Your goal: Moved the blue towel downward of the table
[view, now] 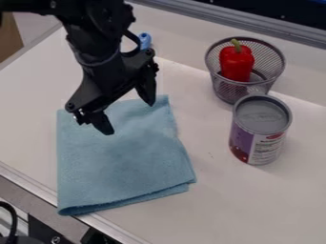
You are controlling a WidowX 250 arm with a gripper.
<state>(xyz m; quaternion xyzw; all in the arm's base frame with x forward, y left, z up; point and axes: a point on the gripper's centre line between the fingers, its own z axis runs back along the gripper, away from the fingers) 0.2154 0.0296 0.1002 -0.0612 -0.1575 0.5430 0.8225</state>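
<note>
A pale worktop (261, 209) is bounded along its front-left side by a metal strip (28, 185) and at the back by a metal rail (223, 20). The black arm (96, 35) is seen entering from the upper left. Beneath it, on the left half of the worktop, the blue towel (127, 164) is laid flat; its lower left corner is brought right to the metal strip, and bare surface is left between its right side and the can, and also at its left.

The towel is light blue, soft-looking and folded into a rough rectangle. Doubled layers are shown along the lower edge, with a rounded fold at the lower left, and the right side is slanted outward.

The pincer (128, 116) is held released, its two fingers spread above the towel's top part; whether the cloth is touched cannot be told.

A wire mesh basket (224, 90) is placed at the back right, with the can (262, 119), grey-topped and labelled, stood upright just in front. A red pepper (236, 64) is contained in the basket. Behind the arm, a small blue object (146, 40) is partly hidden.
</note>
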